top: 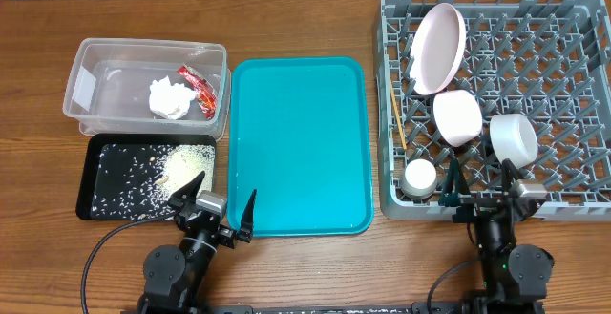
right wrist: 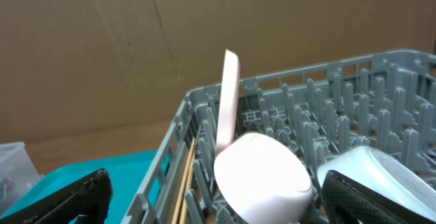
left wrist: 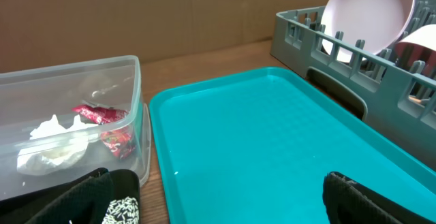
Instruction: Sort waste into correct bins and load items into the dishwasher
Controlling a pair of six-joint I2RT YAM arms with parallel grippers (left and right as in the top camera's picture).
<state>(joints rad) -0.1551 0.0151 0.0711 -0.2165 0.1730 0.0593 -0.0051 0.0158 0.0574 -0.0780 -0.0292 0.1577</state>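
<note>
Dish rack (top: 563,66) sits at the table's right side, loaded: plate (top: 439,35) stands on edge at the far left of the rack, pink bowl (top: 457,117) just in front of it, white bowl (top: 514,139) tipped beside that on the right, tiny cup (top: 419,177) at the near left corner, chopsticks (top: 399,123) lying along the left wall. Clear tub (top: 95,75) at far left holds the crumpled napkin (top: 170,97) and the red wrapper (top: 200,87), the two touching. Black tray (top: 105,195) just in front of the tub has rice grains (top: 181,166) scattered on it, thickest toward the far right corner. Teal tray (top: 298,147) lies between bins and rack, nothing on it. My left claw (top: 218,206) is spread wide and holds nothing, high at the near edge, one finger over the black tray's corner, the other over the teal tray's corner. My right claw (top: 482,182) is also spread and holds nothing, at the rack's near wall, fingers between cup and white bowl. The right wrist view shows the pink bowl close ahead.
</note>
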